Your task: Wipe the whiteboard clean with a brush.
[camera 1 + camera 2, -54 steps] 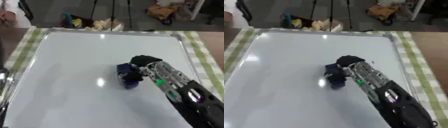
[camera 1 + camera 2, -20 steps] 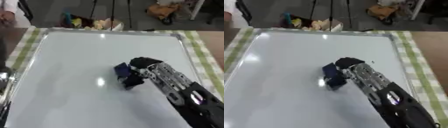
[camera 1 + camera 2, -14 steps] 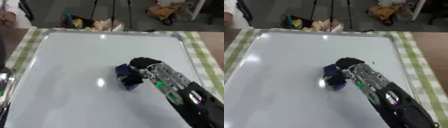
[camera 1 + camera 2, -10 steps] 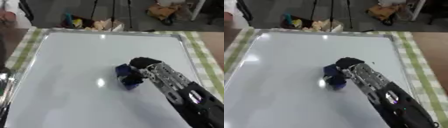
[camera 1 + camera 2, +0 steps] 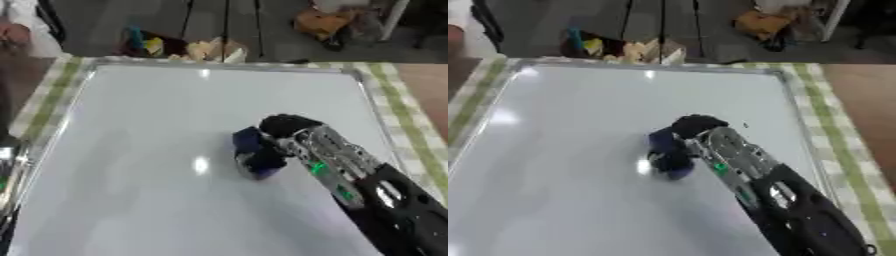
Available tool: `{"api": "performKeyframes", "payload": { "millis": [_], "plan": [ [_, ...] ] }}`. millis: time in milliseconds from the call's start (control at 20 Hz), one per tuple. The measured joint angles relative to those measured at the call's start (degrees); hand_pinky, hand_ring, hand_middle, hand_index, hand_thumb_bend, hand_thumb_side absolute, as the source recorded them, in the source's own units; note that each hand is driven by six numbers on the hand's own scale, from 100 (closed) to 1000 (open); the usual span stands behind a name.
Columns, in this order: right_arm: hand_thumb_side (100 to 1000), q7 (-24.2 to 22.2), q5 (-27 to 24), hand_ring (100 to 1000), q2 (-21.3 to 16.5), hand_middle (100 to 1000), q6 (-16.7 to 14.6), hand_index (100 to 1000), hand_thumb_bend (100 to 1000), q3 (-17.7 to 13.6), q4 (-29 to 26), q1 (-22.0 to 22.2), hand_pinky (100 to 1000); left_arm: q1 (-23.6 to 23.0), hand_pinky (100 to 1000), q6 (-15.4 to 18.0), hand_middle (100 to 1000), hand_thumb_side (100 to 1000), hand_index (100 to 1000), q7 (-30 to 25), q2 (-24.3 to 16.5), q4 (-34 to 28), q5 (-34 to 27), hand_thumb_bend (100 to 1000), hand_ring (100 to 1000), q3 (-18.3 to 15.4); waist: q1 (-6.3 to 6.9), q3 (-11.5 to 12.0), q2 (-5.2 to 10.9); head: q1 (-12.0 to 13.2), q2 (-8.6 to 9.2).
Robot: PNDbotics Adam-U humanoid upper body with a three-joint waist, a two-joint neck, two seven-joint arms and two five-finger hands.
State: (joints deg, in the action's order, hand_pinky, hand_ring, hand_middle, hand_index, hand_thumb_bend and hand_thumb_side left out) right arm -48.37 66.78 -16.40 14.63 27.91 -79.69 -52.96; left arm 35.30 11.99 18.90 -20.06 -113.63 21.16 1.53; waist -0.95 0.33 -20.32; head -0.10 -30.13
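Note:
A large whiteboard [image 5: 140, 150] lies flat and fills most of both views; its surface looks white with only light glare on it. Near its middle, my right hand [image 5: 289, 131] is curled round a dark blue brush [image 5: 254, 155] that rests on the board. The right arm [image 5: 772, 195] runs in from the lower right, black and silver with a green light on it. The brush shows to the left of the fingers [image 5: 693, 126], partly hidden under them. My left hand shows only at the far left edge of the left eye view.
A green checked cloth [image 5: 411, 130] lies under the board and shows along its left and right edges. Beyond the far edge are a dark floor, a tripod's legs and some clutter [image 5: 192, 47]. My raised left arm shows at the board's left edge.
The right hand and brush have made small back-and-forth shifts near the board's middle and stand almost where they were. The hold on the brush is the same.

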Motion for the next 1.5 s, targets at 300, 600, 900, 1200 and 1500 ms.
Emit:
{"api": "performKeyframes", "payload": {
  "millis": [300, 600, 900, 1200, 1500],
  "plan": [
    [992, -0.5, 0.2, 697, 0.0, 613, -0.5, 162, 223, -0.1, 0.2, -0.2, 466, 0.0, 836, 0.0, 880, 1000, 924, 0.0, 0.3, 0.0, 0.0, 263, 913, 0.0, 0.0, 0.0, 0.0, 0.0, 0.0],
    [928, -0.9, 0.2, 695, 0.0, 611, -0.7, 161, 190, -0.3, 0.2, -0.2, 462, 0.0, 836, 0.0, 880, 1000, 924, -0.1, 0.4, 0.0, 0.0, 262, 914, 0.0, 0.0, 0.0, -0.01, 0.0, 0.01],
    [840, -1.2, 0.2, 679, 0.0, 596, -0.7, 157, 105, -0.3, 0.3, -0.2, 442, 0.0, 836, 0.0, 880, 1000, 924, -0.1, 0.4, 0.0, 0.0, 261, 915, 0.0, 0.1, 0.0, -0.09, 0.0, 0.04],
    [796, -1.2, 0.2, 671, 0.0, 589, -0.8, 156, 113, -0.3, 0.4, -0.2, 430, 0.0, 835, 0.0, 880, 1000, 924, -0.1, 0.5, 0.0, 0.0, 260, 915, 0.0, 0.12, 0.0, -0.1, -0.1, 0.04],
    [769, -1.2, 0.2, 656, 0.0, 576, -0.8, 152, 100, -0.3, 0.4, -0.2, 415, 0.0, 835, 0.0, 880, 1000, 924, -0.1, 0.5, 0.0, -0.1, 259, 915, 0.0, 0.12, 0.0, -0.11, -0.1, 0.04]
  ]
}}
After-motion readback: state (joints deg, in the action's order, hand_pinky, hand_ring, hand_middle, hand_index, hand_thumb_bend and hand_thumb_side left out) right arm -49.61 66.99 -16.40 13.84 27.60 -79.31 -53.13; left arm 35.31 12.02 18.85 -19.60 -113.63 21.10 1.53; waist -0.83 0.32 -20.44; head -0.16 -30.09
